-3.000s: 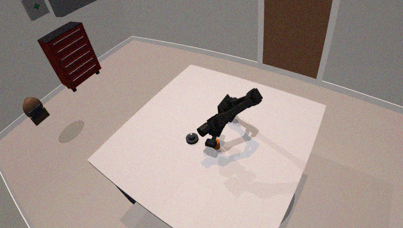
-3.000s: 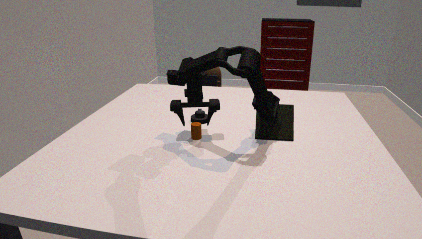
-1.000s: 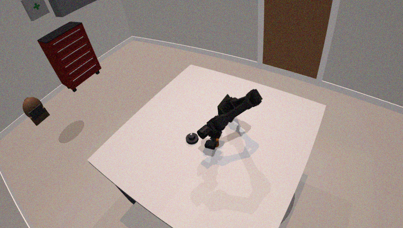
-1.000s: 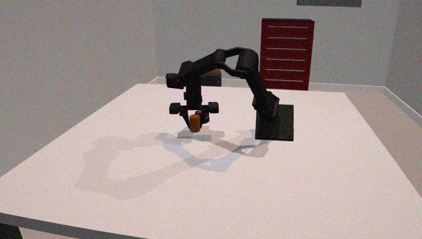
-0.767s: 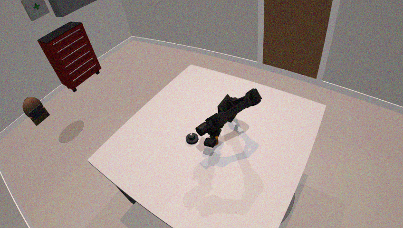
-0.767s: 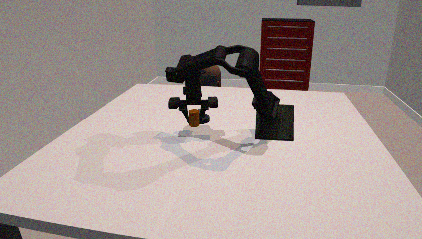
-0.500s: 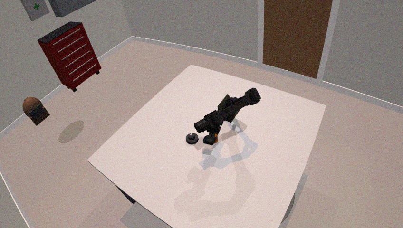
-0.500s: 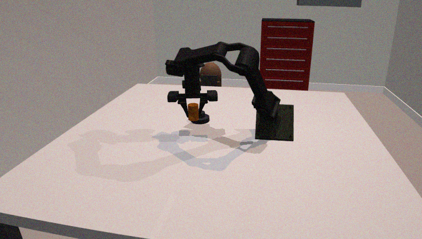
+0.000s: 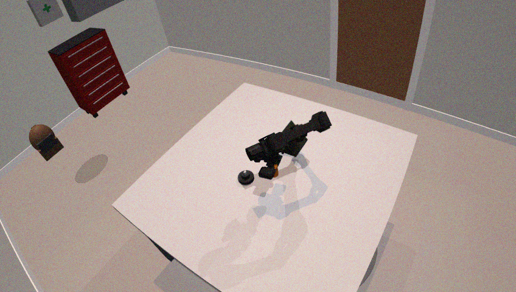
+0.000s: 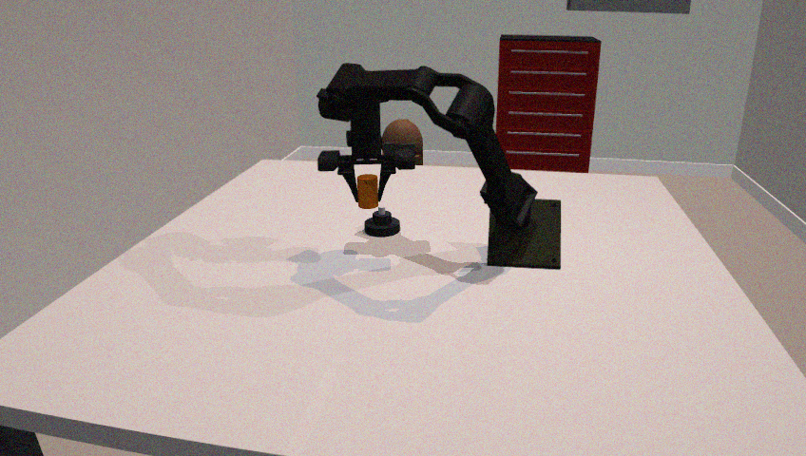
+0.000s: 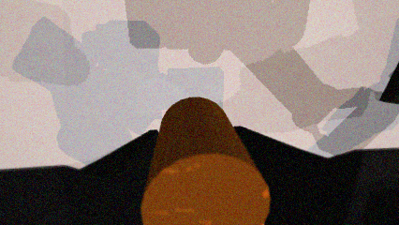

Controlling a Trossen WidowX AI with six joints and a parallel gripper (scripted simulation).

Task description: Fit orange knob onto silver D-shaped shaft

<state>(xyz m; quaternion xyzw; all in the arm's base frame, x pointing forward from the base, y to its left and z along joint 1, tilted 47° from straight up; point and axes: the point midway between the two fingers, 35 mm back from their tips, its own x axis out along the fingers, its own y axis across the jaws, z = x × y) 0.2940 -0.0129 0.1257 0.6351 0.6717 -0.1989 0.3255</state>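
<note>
The orange knob (image 9: pixel 276 170) (image 10: pixel 367 192) (image 11: pixel 206 187) is an upright cylinder. My gripper (image 10: pixel 367 199) (image 11: pixel 196 136) is shut on it and holds it above the table. The black round pedestal (image 9: pixel 246 179) (image 10: pixel 382 228) stands on the table with the short silver shaft (image 9: pixel 244 171) (image 10: pixel 381 210) upright at its middle. In the top view the knob is to the right of the pedestal; in the exterior view it is up and slightly left of the shaft, not touching it. The pedestal is out of the wrist view. The knob's hole and the shaft's flat side cannot be made out.
The arm's base plate (image 10: pixel 526 237) stands on the white table (image 9: pixel 181 180) (image 10: pixel 339 367), to the right of the pedestal in the exterior view. Shadows of the arm lie across the table. A red drawer cabinet (image 9: pixel 92 72) (image 10: pixel 546 102) stands beyond the table.
</note>
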